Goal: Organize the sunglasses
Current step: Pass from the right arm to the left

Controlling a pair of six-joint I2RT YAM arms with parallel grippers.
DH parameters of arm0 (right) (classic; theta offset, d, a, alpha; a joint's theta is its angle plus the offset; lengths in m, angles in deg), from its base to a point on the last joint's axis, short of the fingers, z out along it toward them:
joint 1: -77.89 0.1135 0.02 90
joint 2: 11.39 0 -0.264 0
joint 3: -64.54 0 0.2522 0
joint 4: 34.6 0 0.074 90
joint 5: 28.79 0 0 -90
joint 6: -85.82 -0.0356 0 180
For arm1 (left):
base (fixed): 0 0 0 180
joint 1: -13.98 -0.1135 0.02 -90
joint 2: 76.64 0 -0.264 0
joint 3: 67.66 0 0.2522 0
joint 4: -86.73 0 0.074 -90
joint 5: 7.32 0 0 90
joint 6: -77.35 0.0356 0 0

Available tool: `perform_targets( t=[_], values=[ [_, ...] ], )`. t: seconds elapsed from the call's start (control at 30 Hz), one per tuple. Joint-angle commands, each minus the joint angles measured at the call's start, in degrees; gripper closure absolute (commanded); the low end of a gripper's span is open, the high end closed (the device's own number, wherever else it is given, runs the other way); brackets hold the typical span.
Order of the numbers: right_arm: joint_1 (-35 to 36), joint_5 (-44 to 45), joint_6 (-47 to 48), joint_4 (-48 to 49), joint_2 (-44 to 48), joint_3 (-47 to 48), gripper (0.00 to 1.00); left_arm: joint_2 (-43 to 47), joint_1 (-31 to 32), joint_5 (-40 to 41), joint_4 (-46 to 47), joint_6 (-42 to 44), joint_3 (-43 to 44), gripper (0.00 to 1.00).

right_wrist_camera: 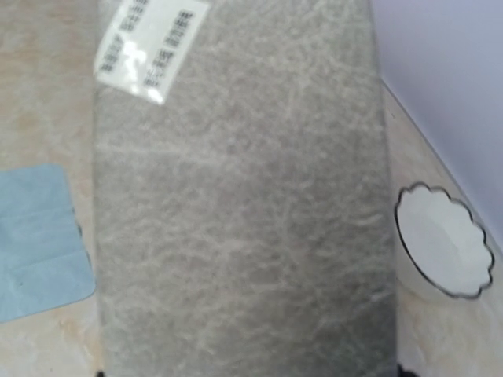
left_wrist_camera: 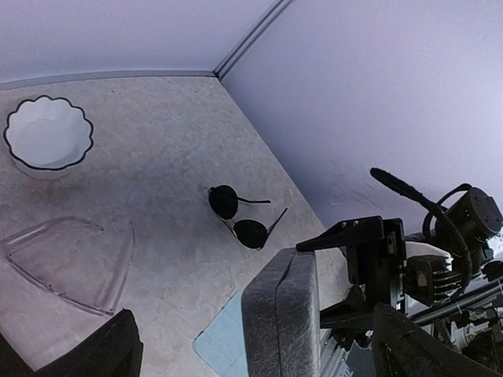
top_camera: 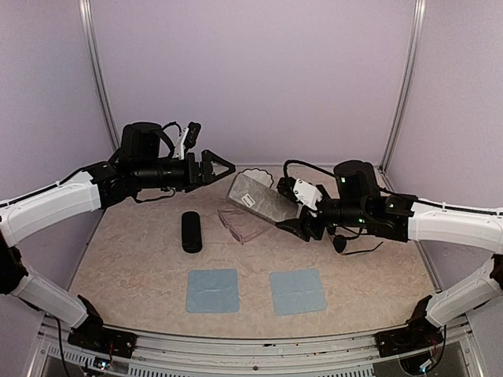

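Sunglasses are not the nearest things on the table (top_camera: 134,271). Closest to the arm bases, two blue cloths (top_camera: 212,290) (top_camera: 298,291) lie flat side by side, probably laid out as tidy resting places.

Past them on the right, the dark round pair (top_camera: 340,243) sits on the table just under the right forearm. Its thin wire arms look unfolded in the left wrist view. On the left lies a black oblong case (top_camera: 191,232), shut and untouched. Just right of it, near the middle, rests the pale pink-clear pair (top_camera: 240,225), its arms also spread. Neither pair is in a case yet.

A little farther, above the pale pair, the right gripper (top_camera: 289,210) pinches one end of the grey speckled case (top_camera: 259,196). It holds the case off the table, tilted, with the free end pointing left. The case fills the right wrist view, and a white label (right_wrist_camera: 149,43) shows at its far end. It looks closed. It is likely held out this way so the other arm can work the lid while this one steadies it.

The left gripper (top_camera: 220,168) hovers to the far left of the case. Its jaws are spread wide and empty, aimed toward the case but apart from it.

Farthest back, a white scalloped bowl (top_camera: 253,173) stands behind the case.
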Motion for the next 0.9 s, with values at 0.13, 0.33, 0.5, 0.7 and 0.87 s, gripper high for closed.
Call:
perform_targets(
  t=[0.13, 0.33, 0.5, 0.7, 0.87],
  values=[
    [1.2, -3.3, 8.7, 3.7, 3.0, -0.8, 0.58, -0.3, 1.9, -10.5, 2.3, -0.2, -2.0, 0.01],
    [1.7, -4.0, 12.1, 4.1, 3.7, -1.0, 0.58, -1.9, 2.8, -12.9, -2.8, 2.4, -1.8, 0.01],
    [1.8, -4.4, 13.4, 4.5, 3.5, -1.0, 0.58, -3.2, 3.4, -15.1, -3.4, 2.6, -1.3, 0.1],
    [1.9, -2.8, 13.6, 4.5, 3.3, -1.8, 0.58, -3.9, 3.9, -15.5, -5.8, 3.8, 0.5, 0.28],
    [1.9, -1.3, 13.5, 4.8, 3.5, -2.7, 0.58, -4.4, 3.9, -15.2, -7.9, 4.4, 1.6, 0.5]
  ],
)
